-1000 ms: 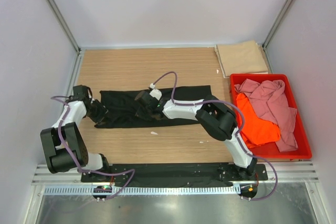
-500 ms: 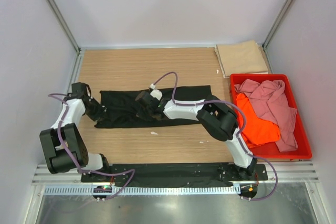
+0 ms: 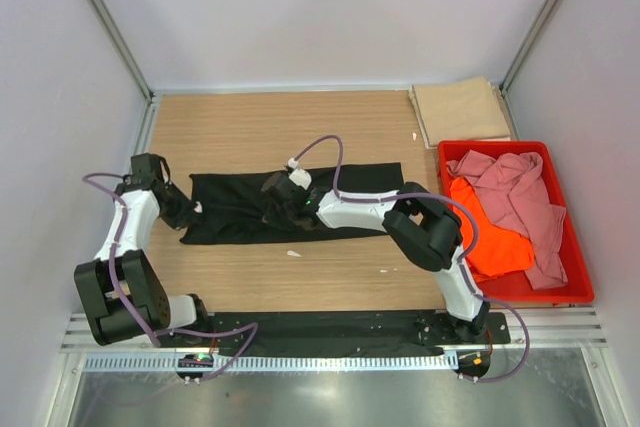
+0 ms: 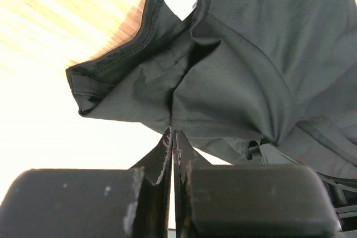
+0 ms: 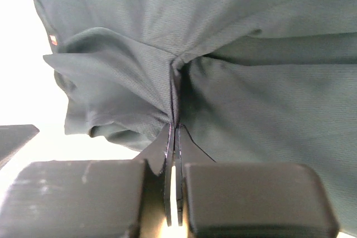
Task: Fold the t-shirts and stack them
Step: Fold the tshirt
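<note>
One black t-shirt [image 3: 235, 209] in both grippers [image 4: 173, 137] [image 5: 174, 132]

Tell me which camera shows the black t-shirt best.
Top external: the whole black t-shirt lies in view, a long strip. The wrist views show only bunched folds, pinched by the left hand and the right hand.

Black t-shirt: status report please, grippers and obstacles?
Left gripper shut on black t-shirt, left end. Right gripper shut on it, mid-cloth. Shirt flat in a long band. Only right arm lies over it.
</note>
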Action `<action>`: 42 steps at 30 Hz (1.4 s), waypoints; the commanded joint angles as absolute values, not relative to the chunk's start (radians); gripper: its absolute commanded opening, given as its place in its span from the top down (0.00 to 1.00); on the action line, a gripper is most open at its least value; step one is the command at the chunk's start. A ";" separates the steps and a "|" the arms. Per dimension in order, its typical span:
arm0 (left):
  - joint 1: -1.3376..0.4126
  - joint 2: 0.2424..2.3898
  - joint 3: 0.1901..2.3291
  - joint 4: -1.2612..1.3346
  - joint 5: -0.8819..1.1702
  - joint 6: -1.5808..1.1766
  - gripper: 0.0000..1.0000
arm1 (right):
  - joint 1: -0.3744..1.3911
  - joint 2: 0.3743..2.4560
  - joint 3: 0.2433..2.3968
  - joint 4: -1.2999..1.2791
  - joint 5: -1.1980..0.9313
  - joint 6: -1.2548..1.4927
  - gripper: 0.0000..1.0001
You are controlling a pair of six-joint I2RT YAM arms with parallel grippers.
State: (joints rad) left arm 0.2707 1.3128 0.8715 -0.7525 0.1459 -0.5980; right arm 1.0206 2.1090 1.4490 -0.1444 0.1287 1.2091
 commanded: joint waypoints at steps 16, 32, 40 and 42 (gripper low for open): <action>0.282 1.514 1.012 -0.631 0.195 -0.571 0.69 | 1.023 1.997 1.480 -0.102 0.057 0.796 0.72; 0.272 2.018 1.429 -0.606 0.187 -0.549 0.73 | 0.988 1.744 1.298 -0.166 0.268 0.626 0.69; 0.242 2.250 1.777 -0.617 0.262 -0.545 0.71 | 0.957 1.755 1.255 -0.170 0.388 0.581 0.69; 0.233 2.330 1.869 -0.620 0.338 -0.560 0.68 | 0.943 1.770 1.250 -0.170 0.397 0.574 0.69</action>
State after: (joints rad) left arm 0.2493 2.2448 1.7622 -0.6384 0.2420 -0.5640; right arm 0.9630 1.7611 1.2579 -0.2028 0.3233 0.6132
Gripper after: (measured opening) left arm 0.304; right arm 0.311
